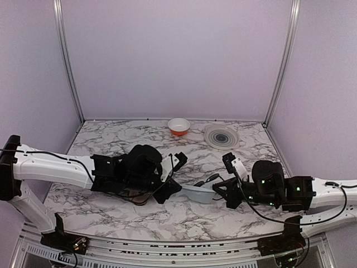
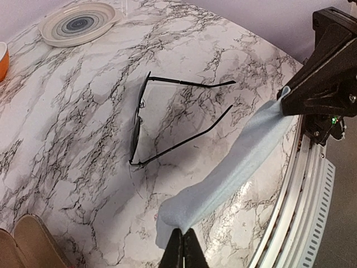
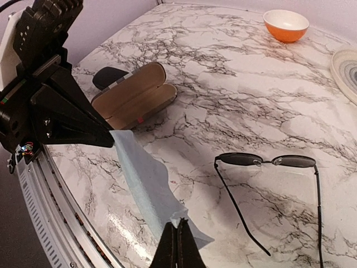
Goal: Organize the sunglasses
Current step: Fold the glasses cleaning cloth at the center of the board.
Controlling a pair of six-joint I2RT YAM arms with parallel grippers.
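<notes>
On my marble table (image 3: 223,84) I see sunglasses (image 3: 239,159) lower right, an open case (image 3: 134,97) at left, an orange bowl (image 3: 285,25) and plate (image 3: 347,70) upper right.

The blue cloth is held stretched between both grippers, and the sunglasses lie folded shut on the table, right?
Not folded: the sunglasses lie with both temple arms spread open, as the right wrist view shows. The cloth is indeed stretched between the left gripper and right gripper.

We find the blue cloth (image 2: 240,162) strung between the left tool (image 2: 182,241) and right tool (image 3: 177,237), barring the near edge of the bench (image 1: 111,139). Just behind lie the sunglasses (image 3: 240,159); leftward, the open case (image 3: 134,97). Beyond, marble runs free to the bowl (image 1: 178,126) and plate (image 1: 222,135).
</notes>
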